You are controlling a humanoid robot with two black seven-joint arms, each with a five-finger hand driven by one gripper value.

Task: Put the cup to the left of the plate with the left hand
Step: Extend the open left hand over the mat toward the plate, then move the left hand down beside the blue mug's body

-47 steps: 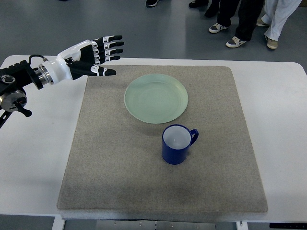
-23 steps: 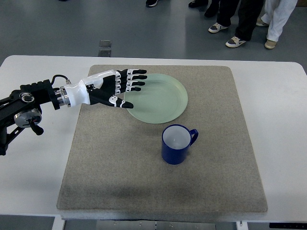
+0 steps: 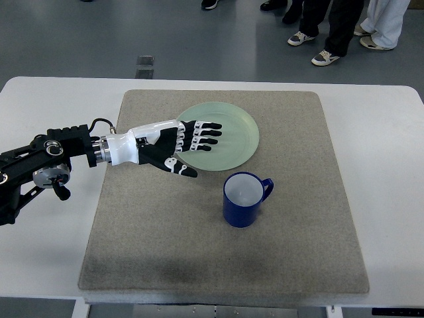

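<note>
1. Glossy blue cup [image 3: 245,199], looks ceramic, upright on the grey mat [image 3: 165,252], mouth open and empty, handle turned toward the right far side. Sits near the mat's middle, slightly toward the right edge, just on the near side of the plate [image 3: 228,136]; rims close but apparently apart.
2. Probably stiff, moderately heavy for its size, glazed so likely slippery; could chip if knocked or dropped. No give under squeeze.
3. Best hold, as a guess: wrap around the body from the left side, thumb on the near wall, fingers on the far wall. Handle on the opposite side, so out of the way. Pinching the rim also possible but riskier on glaze.
4. Left hand [image 3: 173,147] over the plate's left rim, fingers spread and straight, thumb pointing toward the near edge, holding nothing. Well short of the cup, up and to its left.
5. Right arm not visible.
6. Pale green plate in the far half of the mat, centred; shallow, empty.
7. Mat felt-like, matte, should grip the cup base and damp a set-down. Lies on a white table [image 3: 40,252], covers most of it.
8. Target area left of the plate, toward the mat's left edge; forearm crossing above part of it.
9. Beyond the far edge: grey floor, legs and shoes of standing people [image 3: 331,30] at the far right corner.
</note>
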